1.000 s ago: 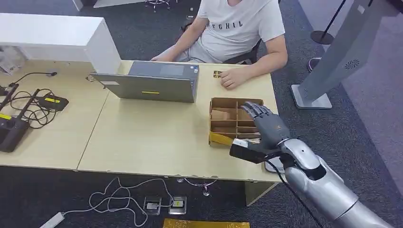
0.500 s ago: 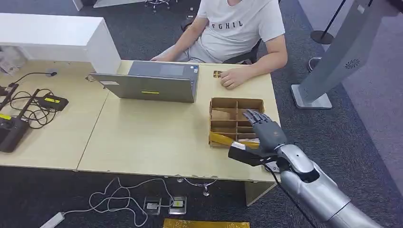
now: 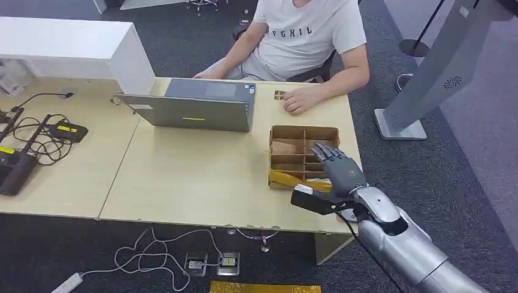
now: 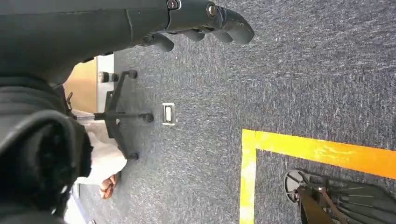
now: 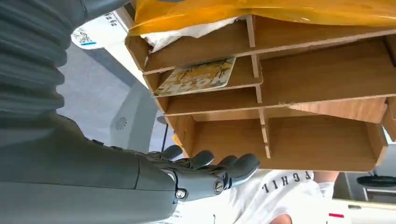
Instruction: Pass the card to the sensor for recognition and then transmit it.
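Observation:
A wooden divided box (image 3: 303, 131) stands at the right of the desk. In the right wrist view a yellow patterned card (image 5: 196, 77) lies in one of the compartments of that box (image 5: 322, 79). My right hand (image 3: 339, 169) hovers over the box's near right corner, fingers stretched out and holding nothing; the right wrist view shows the right hand (image 5: 201, 170) close to the compartments and apart from the card. A small brown item (image 3: 280, 94) lies by the person's hand. My left hand (image 4: 201, 21) hangs above the carpet, holding nothing.
A person (image 3: 305, 36) sits behind the desk with a grey laptop (image 3: 195, 107). Yellow plastic (image 3: 287, 179) lies at the box's near edge. Cables and black devices (image 3: 36, 140) cover the left desk. A grey stand (image 3: 427, 79) rises at the right.
My right hand has sunk a little over the box. The person and the box have not moved.

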Robot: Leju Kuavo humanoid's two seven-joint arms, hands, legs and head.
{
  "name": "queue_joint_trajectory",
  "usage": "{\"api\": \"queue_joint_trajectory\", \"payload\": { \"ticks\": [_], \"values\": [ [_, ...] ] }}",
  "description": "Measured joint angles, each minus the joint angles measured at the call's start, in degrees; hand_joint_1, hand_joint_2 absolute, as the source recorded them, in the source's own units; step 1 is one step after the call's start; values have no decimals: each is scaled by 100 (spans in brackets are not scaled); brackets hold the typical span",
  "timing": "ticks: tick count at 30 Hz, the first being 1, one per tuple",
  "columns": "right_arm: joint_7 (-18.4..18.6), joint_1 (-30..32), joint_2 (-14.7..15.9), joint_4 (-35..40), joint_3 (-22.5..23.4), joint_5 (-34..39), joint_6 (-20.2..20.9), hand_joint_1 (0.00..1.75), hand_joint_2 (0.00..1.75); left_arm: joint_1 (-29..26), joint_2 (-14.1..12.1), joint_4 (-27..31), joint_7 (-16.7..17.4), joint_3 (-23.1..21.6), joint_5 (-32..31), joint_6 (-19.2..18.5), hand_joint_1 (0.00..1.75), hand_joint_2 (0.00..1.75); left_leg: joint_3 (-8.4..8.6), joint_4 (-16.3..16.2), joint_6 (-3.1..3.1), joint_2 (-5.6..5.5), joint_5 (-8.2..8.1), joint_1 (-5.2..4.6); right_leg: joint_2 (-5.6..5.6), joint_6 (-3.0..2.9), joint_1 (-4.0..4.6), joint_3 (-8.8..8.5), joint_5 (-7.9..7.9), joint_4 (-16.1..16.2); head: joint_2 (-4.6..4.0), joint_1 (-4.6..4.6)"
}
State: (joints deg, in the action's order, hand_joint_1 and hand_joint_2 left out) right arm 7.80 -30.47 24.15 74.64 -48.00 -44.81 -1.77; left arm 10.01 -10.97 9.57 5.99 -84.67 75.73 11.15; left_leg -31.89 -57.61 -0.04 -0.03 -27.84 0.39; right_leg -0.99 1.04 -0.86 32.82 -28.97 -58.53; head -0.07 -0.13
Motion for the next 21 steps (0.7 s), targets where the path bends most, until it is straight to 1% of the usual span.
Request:
{"api": "queue_joint_trajectory", "payload": {
  "ticks": [6,21],
  "values": [
    [39,45,-17,11,4,0,83,0,175,0,0,0,2,0,4,0,0,0,0,0,0,0,0,0,0,0,0,0,0,0,0,0],
    [-31,51,-153,-66,9,-90,50,0,175,0,-20,0,-20,0,7,-31,0,0,0,0,0,0,0,0,0,0,1,0,0,0,0,0]
  ]
}}
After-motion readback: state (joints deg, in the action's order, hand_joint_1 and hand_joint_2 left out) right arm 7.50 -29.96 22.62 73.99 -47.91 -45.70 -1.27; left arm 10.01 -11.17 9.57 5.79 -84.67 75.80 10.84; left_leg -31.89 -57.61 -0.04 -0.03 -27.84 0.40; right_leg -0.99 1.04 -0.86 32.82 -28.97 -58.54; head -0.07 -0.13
